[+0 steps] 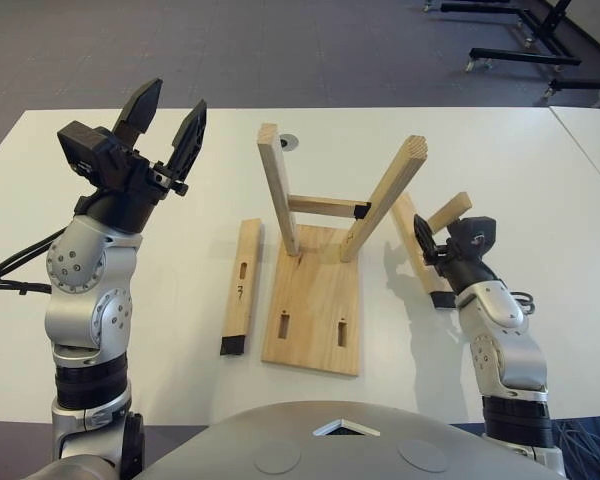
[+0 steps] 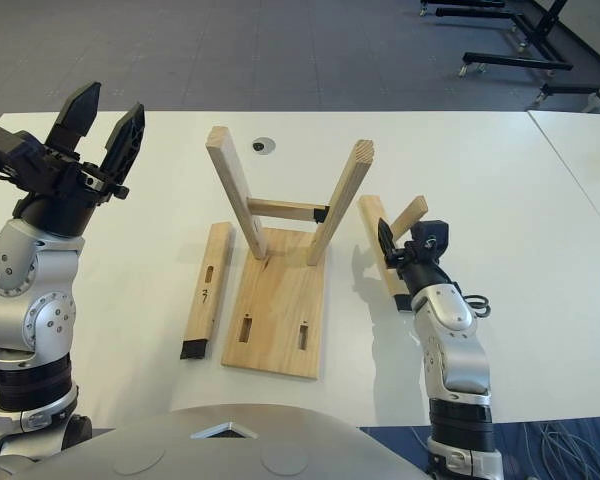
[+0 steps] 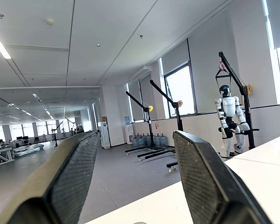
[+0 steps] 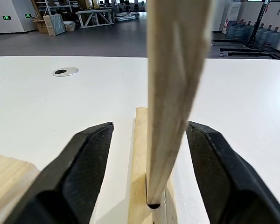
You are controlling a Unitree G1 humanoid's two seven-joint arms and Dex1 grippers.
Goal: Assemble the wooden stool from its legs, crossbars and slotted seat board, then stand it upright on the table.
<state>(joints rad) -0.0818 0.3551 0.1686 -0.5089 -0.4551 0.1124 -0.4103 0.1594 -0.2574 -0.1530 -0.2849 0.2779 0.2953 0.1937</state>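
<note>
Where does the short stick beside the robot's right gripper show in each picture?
Left eye view: crossbar slants up right of the seat board.
Right eye view: crossbar, same place.
Right wrist view: crossbar at centre, inside the open right gripper.
Left wrist view: faces the room instead.
Shared landmark: round hole in the table.

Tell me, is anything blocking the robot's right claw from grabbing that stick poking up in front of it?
Nothing visible is in the way. The right gripper is open, with one finger on each side of the crossbar, not touching it. The crossbar stands up from a leg lying on the table.
</note>
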